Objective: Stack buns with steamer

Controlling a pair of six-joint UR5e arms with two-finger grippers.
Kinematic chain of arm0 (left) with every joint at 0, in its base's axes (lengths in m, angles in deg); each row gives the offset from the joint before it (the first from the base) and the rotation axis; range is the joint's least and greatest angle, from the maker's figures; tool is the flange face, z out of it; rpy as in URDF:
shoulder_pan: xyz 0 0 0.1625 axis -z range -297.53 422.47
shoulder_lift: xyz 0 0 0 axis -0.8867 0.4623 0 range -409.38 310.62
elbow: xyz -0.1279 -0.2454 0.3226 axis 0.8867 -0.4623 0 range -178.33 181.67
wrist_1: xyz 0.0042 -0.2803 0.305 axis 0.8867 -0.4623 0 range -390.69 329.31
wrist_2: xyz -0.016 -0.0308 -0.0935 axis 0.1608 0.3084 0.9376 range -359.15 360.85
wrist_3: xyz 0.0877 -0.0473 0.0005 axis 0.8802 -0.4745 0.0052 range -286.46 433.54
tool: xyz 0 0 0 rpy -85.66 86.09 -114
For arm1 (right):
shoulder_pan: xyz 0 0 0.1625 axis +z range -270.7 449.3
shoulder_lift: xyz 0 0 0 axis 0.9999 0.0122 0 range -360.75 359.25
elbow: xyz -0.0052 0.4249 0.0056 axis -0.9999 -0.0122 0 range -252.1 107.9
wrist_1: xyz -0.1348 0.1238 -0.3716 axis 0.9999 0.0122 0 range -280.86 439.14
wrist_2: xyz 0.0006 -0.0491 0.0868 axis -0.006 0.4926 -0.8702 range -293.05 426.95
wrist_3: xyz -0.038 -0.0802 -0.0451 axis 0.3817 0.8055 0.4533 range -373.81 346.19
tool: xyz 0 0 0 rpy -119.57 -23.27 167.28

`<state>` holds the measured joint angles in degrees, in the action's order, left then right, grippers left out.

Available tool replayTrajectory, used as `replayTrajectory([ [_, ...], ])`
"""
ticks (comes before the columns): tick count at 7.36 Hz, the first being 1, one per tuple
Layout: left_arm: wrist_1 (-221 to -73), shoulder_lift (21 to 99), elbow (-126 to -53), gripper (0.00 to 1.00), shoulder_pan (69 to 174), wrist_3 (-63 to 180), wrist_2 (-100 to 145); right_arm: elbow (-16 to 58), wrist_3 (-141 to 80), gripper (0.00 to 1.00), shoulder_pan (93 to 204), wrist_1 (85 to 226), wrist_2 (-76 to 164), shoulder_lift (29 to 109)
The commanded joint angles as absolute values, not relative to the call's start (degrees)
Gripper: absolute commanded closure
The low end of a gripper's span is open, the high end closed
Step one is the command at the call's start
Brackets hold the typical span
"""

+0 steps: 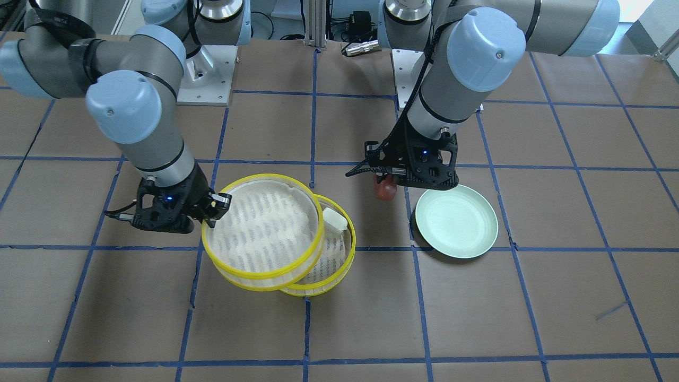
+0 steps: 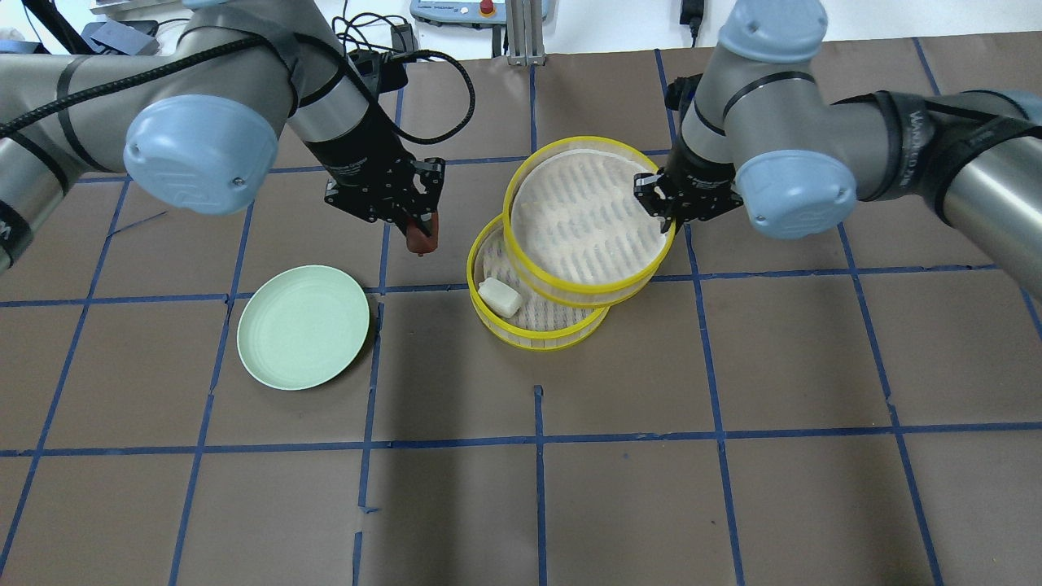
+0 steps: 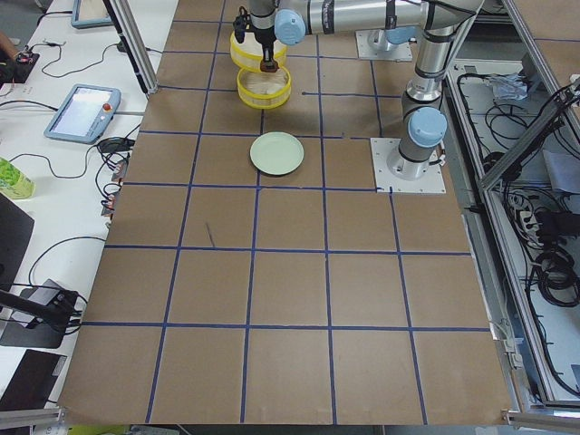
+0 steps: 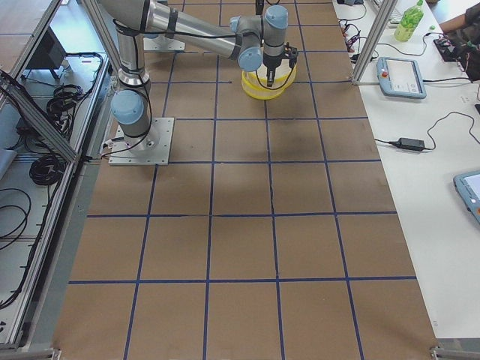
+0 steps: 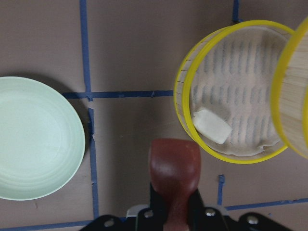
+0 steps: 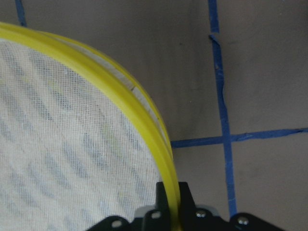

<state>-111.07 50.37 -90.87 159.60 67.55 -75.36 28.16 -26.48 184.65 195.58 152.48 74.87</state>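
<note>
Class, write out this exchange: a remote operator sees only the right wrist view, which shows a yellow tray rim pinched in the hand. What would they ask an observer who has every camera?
Operator: What lies below the upper tray I am holding?
Observer: A second tray, partly overlapped by yours. A white bun lies in the part left uncovered.
Operator: Where is the other bun?
Observer: The left hand is shut on the reddish-brown bun, between the trays and the green plate.
</note>
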Motion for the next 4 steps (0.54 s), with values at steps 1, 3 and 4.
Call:
replayTrajectory([
  [1, -106.47, 51.61, -91.5, 0.71, 161.52, 66.95, -71.66, 28.36, -32.17, 0.96, 188.78, 195.51, 152.99, 71.6],
  [3, -106.28, 51.52, -91.76, 0.7, 161.78, 66.34, -71.57, 27.4, -33.93, 0.96, 190.37, 195.51, 153.78, 70.27],
  [4, -106.1, 52.04, -91.85, 0.68, 161.87, 66.34, -71.49, 27.22, -34.03, 0.96, 190.55, 195.59, 153.79, 70.01],
])
